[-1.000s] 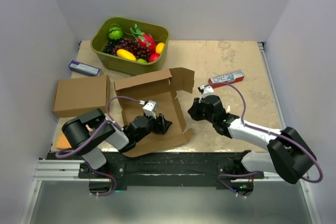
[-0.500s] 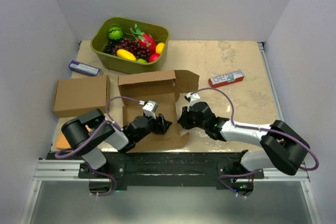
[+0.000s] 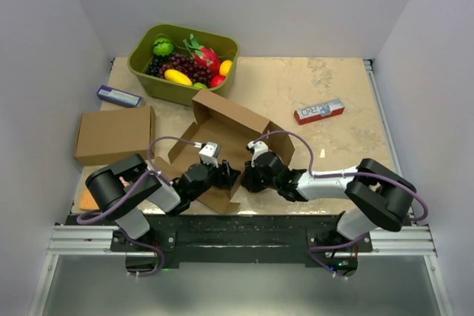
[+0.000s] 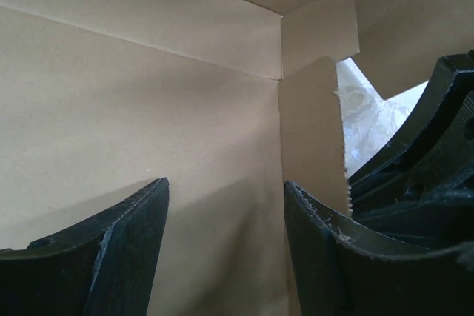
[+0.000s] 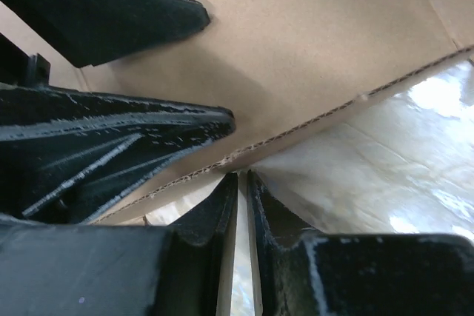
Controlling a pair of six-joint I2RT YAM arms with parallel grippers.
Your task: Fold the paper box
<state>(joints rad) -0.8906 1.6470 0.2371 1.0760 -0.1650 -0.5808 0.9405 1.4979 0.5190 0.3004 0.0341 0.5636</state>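
Fingers first: the left fingers [image 4: 122, 253] stand spread wide, with nothing between them but bare brown card. That card is the inside of the paper box [image 4: 133, 101], where one panel meets another at a crease and a notched corner flap stands to the right. The right fingers [image 5: 211, 223] are drawn almost together, with only a thin slit of light between them. Their tips sit right at the cut, corrugated edge of the box, and I cannot tell whether any card is pinched there. In the right wrist view the two dark blades of the left fingers lie just above that edge, against the card (the two arms are nearly tip to tip).

From overhead, both arms reach in to the near middle of the desk [image 3: 333, 79] and meet at the box's near side. The box lies part-formed and tilted, with one broad panel raised and slanting toward the far right and a flap spread on the desk to its left. Left of it sits a second cardboard box [image 3: 115, 135], closed and flat. Behind, at the far left, a green tub [image 3: 167, 90] holds fruit, with a small blue packet [image 3: 118, 96] beside it. A red and white carton [image 3: 319, 111] lies well apart to the right.
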